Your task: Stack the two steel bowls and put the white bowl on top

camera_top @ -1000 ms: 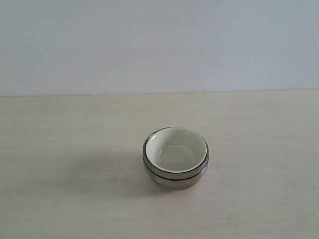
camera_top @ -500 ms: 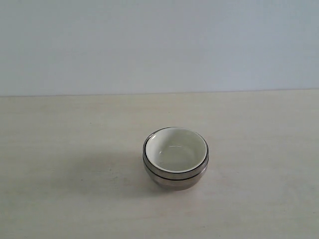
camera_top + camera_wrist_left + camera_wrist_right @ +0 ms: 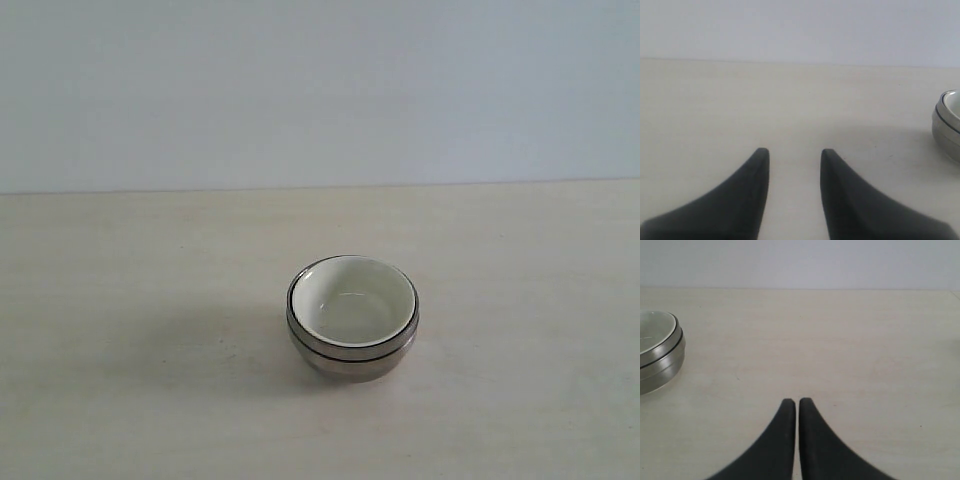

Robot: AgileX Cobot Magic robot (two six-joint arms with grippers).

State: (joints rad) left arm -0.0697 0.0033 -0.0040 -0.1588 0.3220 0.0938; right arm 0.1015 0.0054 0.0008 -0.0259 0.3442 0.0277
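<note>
The white bowl (image 3: 352,297) sits nested inside the steel bowls (image 3: 350,352), which form one stack near the middle of the table; its white inside shows within the shiny outer wall and banded rim. That stack appears at one edge of the left wrist view, steel bowls (image 3: 945,131), and at the edge of the right wrist view, steel bowls (image 3: 662,362) with the white bowl (image 3: 652,327) inside. My left gripper (image 3: 792,152) is open over bare table, well apart from the stack. My right gripper (image 3: 796,402) is shut with nothing in it, also apart. Neither gripper shows in the exterior view.
A pale wooden table (image 3: 150,300) spreads around the stack, ending at a plain light wall (image 3: 320,90) behind.
</note>
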